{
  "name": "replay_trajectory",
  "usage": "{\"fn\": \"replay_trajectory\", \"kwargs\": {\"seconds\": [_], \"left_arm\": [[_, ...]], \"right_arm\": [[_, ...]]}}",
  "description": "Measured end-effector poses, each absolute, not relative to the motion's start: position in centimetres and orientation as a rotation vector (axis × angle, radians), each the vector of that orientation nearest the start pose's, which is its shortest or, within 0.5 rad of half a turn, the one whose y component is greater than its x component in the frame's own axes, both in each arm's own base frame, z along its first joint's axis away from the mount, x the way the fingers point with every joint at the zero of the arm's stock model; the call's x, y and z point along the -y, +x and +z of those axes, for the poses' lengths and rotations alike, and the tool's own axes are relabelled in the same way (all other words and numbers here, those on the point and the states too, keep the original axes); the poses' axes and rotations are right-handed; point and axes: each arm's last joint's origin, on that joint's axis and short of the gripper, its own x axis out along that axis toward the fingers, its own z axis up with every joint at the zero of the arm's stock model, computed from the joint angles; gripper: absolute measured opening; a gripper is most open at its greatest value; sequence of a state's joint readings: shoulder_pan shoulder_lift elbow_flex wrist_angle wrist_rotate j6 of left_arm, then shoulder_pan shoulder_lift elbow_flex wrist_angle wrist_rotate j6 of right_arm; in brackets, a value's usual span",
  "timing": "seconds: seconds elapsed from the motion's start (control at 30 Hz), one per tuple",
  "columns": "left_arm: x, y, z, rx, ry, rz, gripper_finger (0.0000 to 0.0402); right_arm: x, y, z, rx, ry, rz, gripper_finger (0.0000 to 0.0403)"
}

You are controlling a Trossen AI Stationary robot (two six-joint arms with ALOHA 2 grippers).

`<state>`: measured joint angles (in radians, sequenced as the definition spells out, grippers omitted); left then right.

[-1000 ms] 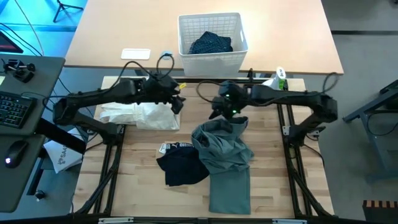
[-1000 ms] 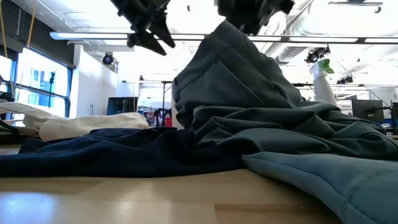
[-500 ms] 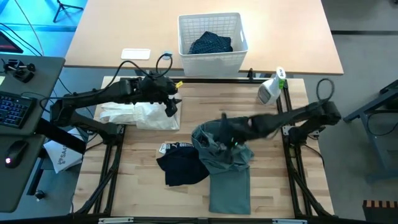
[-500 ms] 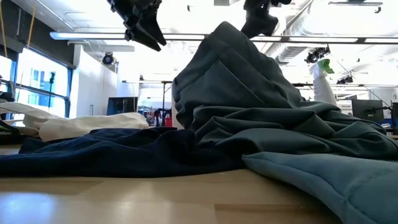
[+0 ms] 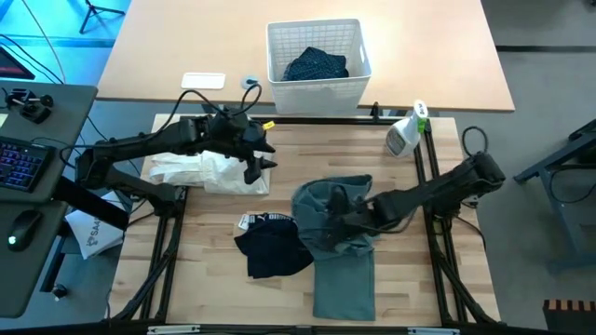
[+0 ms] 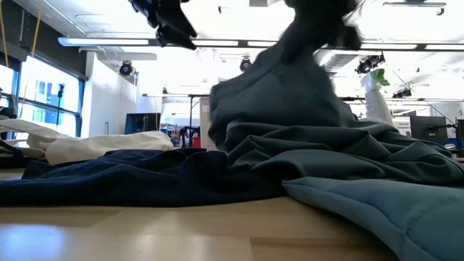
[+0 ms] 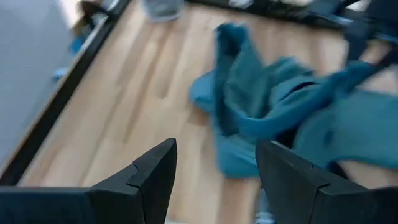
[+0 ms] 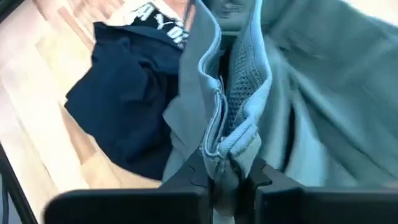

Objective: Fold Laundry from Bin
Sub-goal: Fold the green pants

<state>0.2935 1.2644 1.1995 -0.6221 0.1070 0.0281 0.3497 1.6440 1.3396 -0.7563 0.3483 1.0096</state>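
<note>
The grey-green top (image 5: 337, 233) lies crumpled on the table's middle, its lower part reaching the near edge. My right gripper (image 5: 340, 209) is down on its far part, shut on it. A black piece with white lettering (image 5: 270, 247) lies flat just left of the top. A white cloth (image 5: 209, 172) rests at the far left. My left gripper (image 5: 255, 169) hovers open above that cloth's right end, nothing between its fingers (image 7: 155, 180). The white bin (image 5: 317, 88) stands beyond the far edge with navy dotted trousers (image 5: 315, 65) inside. My right gripper pinches a bunched fold of the grey-green top, where a zipper edge and ribbed lining (image 8: 219, 146) show, between its two fingers (image 8: 189, 177). Several layers sit in the pinch. The fingers come slanting down from the table's right. The pinched part stands up (image 6: 290, 80); the rest lies on the table.
A spray bottle (image 5: 403, 133) stands at the far right corner. Black frame rails (image 5: 438, 251) run along both table sides. A small white box (image 5: 203, 81) lies on the far desk left of the bin. Bare wood shows near left and near right.
My right gripper has gone from the table's far middle toward the near edge and down onto the grey-green top, then shut on a fold of it; the top's raised peak has shifted. My left gripper has drifted slightly toward the near edge, still open.
</note>
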Motion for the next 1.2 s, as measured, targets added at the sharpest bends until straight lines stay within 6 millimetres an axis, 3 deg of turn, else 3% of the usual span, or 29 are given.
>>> {"fn": "replay_trajectory", "kwargs": {"seconds": [0.17,0.27,0.37,0.57,0.73,0.97,1.2], "left_arm": [[-7.6,27.9,33.5,-0.55,-0.221,0.127,0.0207],[-8.3,31.0,32.5,-0.443,-0.26,0.072,0.0207],[-9.3,34.3,30.2,-0.376,-0.263,0.056,0.0207],[-11.5,40.0,26.6,-0.415,-0.335,-0.092,0.022],[-11.5,43.8,24.5,-0.49,-0.301,-0.201,0.0247],[-10.3,45.9,22.9,-0.614,-0.105,-0.191,0.0255],[-9.7,46.0,21.6,-0.684,-0.223,-0.166,0.0255]], "right_arm": [[-11.8,29.0,28.4,-0.889,0.584,-0.545,0.0028],[-12.7,28.4,28.7,-0.867,0.593,-0.534,0.0018],[-13.5,28.3,28.7,-0.868,0.604,-0.503,0.0007],[-14.1,28.0,28.7,-0.855,0.647,-0.517,0.0013],[-14.1,28.0,28.7,-0.856,0.644,-0.515,0.0013],[-14.1,27.9,28.7,-0.863,0.638,-0.51,0.0013],[-14.1,28.0,28.7,-0.865,0.638,-0.504,0.0013]]}}
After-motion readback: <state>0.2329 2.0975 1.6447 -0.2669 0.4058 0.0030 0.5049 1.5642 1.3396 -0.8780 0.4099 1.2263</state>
